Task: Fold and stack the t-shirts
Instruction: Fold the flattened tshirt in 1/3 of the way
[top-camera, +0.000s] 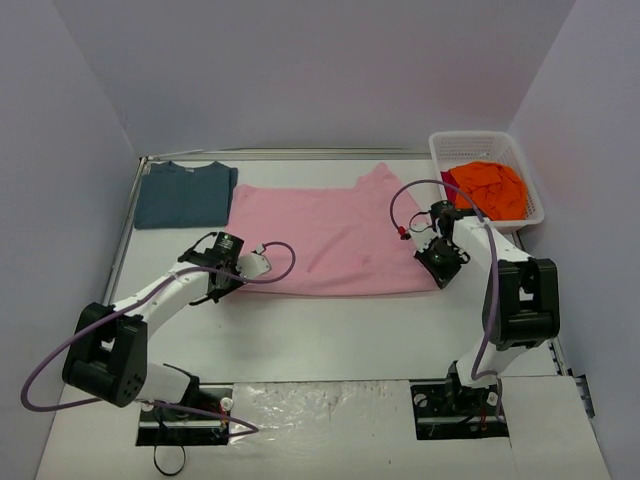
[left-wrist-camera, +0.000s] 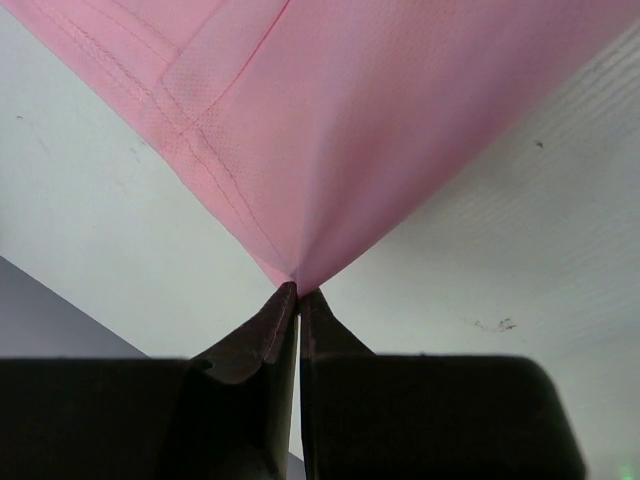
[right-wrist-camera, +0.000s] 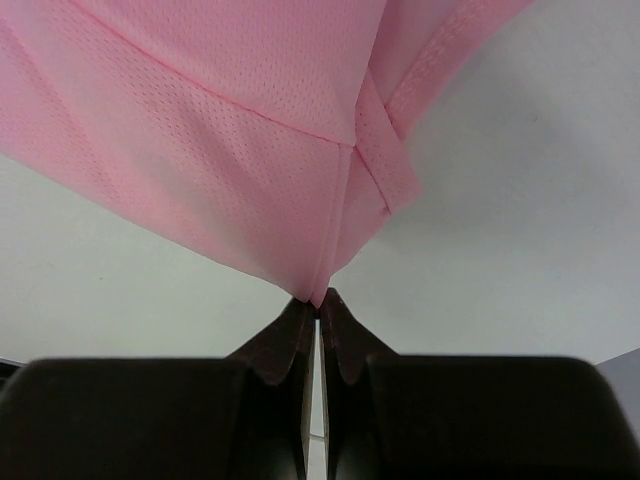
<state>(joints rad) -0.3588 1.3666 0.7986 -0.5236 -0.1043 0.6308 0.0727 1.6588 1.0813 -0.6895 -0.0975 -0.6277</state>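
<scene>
On the white table (top-camera: 330, 330), two robot grippers pinch the near corners of a spread-out light pink cotton t-shirt (top-camera: 330, 235).
The left gripper (left-wrist-camera: 298, 298) and right gripper (right-wrist-camera: 318, 300) are each closed on only the very tip of a corner, so the fabric could slip free, or fold crooked if one side lifts faster. A flat dark teal-blue t-shirt (top-camera: 185, 195) lies just beside its far-left edge. A white plastic mesh basket (top-camera: 470, 140) holding a crumpled orange t-shirt (top-camera: 487, 188) sits far right, near the right gripper's likely path.
</scene>
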